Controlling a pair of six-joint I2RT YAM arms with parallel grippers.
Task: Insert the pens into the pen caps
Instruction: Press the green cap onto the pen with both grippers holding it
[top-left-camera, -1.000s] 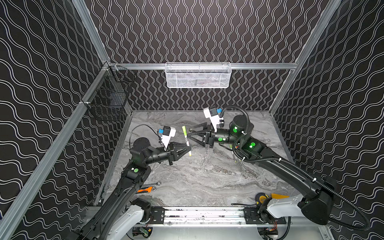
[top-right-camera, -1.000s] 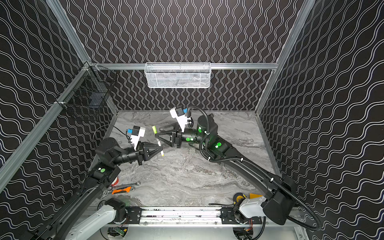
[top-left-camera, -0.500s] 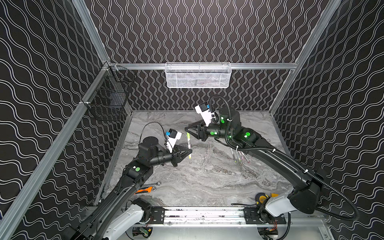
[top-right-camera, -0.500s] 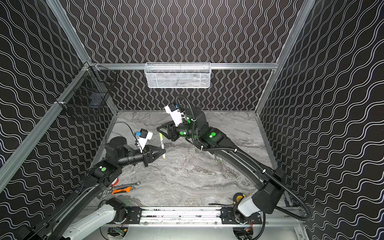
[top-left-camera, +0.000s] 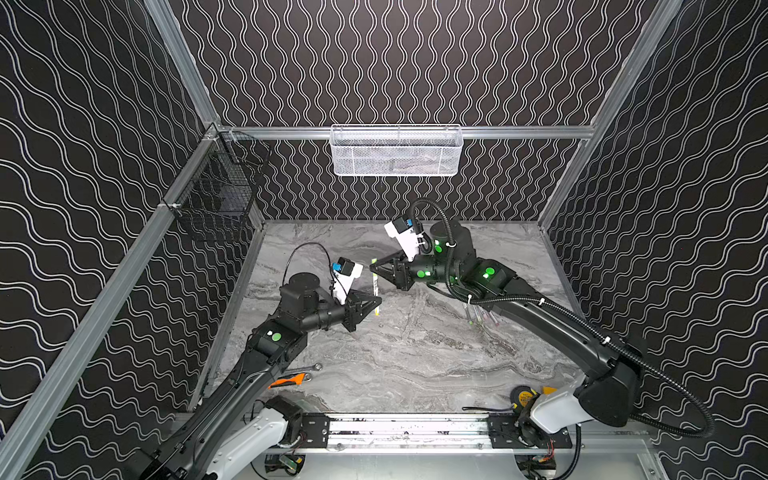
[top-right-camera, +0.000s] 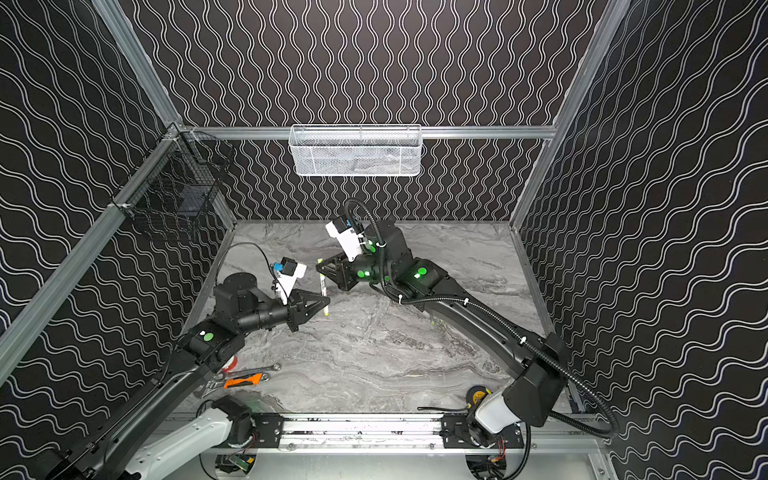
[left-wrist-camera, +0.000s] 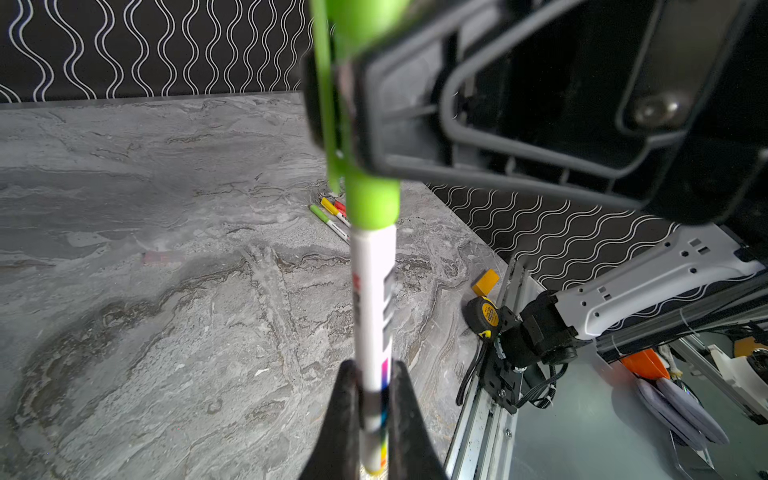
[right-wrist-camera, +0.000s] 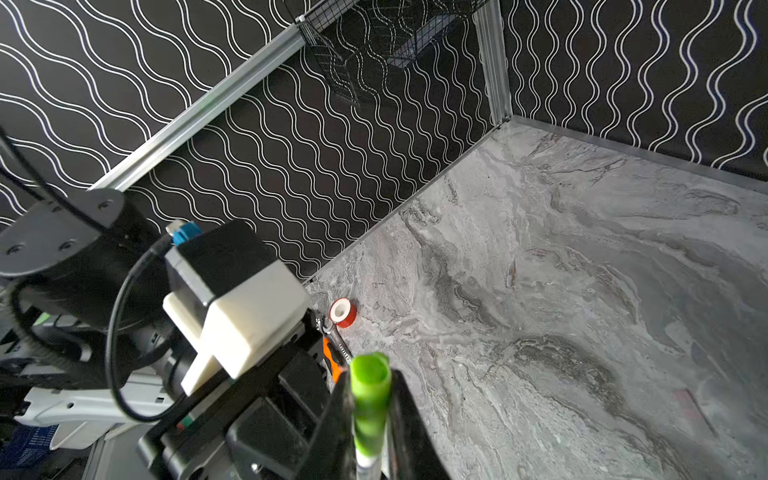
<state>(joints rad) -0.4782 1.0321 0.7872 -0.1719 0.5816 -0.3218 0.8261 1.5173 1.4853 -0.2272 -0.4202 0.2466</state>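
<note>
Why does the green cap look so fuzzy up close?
Left wrist view: the green cap and right gripper sit too near the lens and smear, while the table looks crisp. Right wrist view: the cap's lower half blurs. Both top views: sharp, evenly lit.

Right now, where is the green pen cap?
In both top views the green cap is left of centre, clamped in the right gripper, atop the pen the left gripper holds.

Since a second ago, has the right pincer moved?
Yes. In a top view the right pincer has shifted only slightly, still roughly below the middle of the white mesh basket, gripping the green cap.
</note>
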